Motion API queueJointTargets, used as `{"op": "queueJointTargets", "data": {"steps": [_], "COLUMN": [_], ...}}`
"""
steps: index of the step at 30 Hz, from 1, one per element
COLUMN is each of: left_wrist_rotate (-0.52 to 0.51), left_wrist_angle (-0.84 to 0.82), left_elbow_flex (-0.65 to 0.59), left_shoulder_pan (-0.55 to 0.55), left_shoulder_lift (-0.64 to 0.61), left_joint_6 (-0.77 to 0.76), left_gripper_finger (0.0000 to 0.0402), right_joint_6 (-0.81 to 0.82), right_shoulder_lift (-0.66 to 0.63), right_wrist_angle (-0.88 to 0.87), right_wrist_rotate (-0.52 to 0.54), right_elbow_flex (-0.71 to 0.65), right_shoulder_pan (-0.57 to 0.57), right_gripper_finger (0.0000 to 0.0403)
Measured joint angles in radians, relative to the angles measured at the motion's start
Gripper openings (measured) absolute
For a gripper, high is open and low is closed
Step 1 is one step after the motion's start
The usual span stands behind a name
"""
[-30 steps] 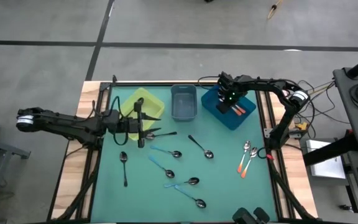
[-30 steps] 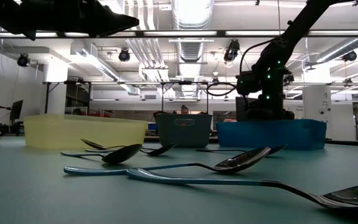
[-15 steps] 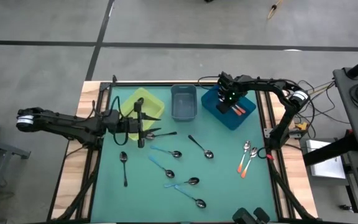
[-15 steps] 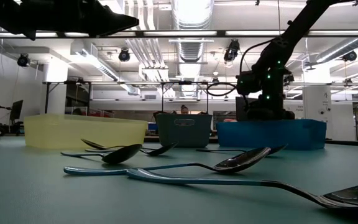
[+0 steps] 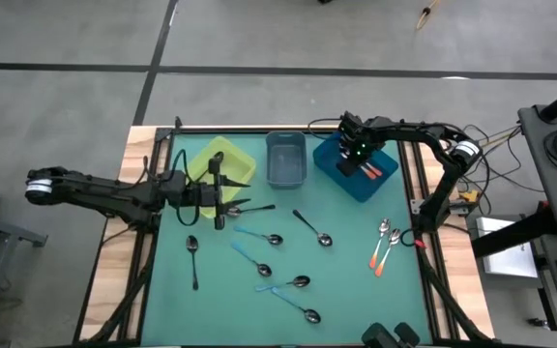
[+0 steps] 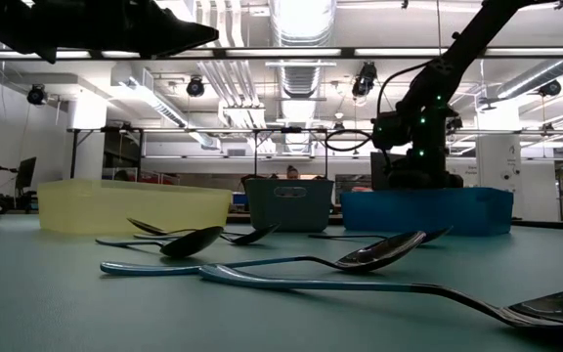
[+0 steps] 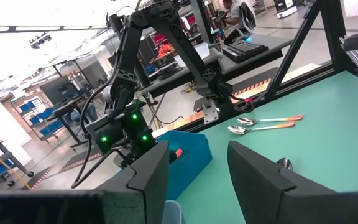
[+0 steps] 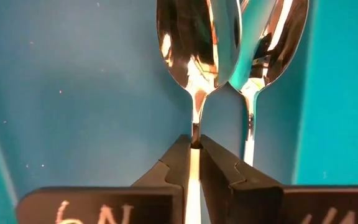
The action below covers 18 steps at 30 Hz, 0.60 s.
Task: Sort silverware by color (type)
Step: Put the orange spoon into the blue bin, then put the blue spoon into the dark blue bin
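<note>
My right gripper (image 5: 358, 158) is over the blue bin (image 5: 341, 179) at the table's far right, shut on a shiny-bowled spoon (image 8: 197, 37); a second spoon (image 8: 267, 28) lies right beside it, and orange-red handles (image 5: 371, 172) show in the bin. My left gripper (image 5: 219, 201) hovers open by the yellow bin (image 5: 235, 155), holding nothing. Black-handled spoons (image 5: 193, 259), light blue ones (image 5: 259, 235) and two orange-red ones (image 5: 383, 246) lie flat on the green mat. My right gripper pinches the spoon between its two fingers at the thin neck (image 8: 195, 127) just below the bowl. The fingers point down across the spoon, and the bowl sticks out to one side of the fingertips toward the blue bin's inside. Whether the bowl touches the bin, I cannot tell.
A grey-blue bin (image 5: 286, 158) stands between the yellow and blue bins along the far edge. Loose spoons crowd the mat's middle (image 5: 298, 282). A metal frame rail (image 5: 416, 193) runs along the right edge, and bare mat lies at the near left.
</note>
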Motion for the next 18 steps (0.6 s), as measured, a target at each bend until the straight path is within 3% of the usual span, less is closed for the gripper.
{"op": "queueJointTargets", "data": {"steps": [9,18], "left_wrist_rotate": [0.0,0.0], "left_wrist_angle": [0.0,-0.022], "left_elbow_flex": [0.0,0.0], "left_shoulder_pan": [0.0,0.0], "left_shoulder_lift": [0.0,0.0], "left_joint_6": [-0.004,-0.138], "left_gripper_finger": [0.0146,0.0146], "right_joint_6": [0.011,0.002], "right_shoulder_lift": [0.0,-0.039], "right_wrist_angle": [-0.003,-0.045], "right_wrist_rotate": [0.003,-0.001], "right_elbow_flex": [0.0,0.054], "right_shoulder_pan": [0.0,0.018], "right_gripper_finger": [0.0088,0.0101]}}
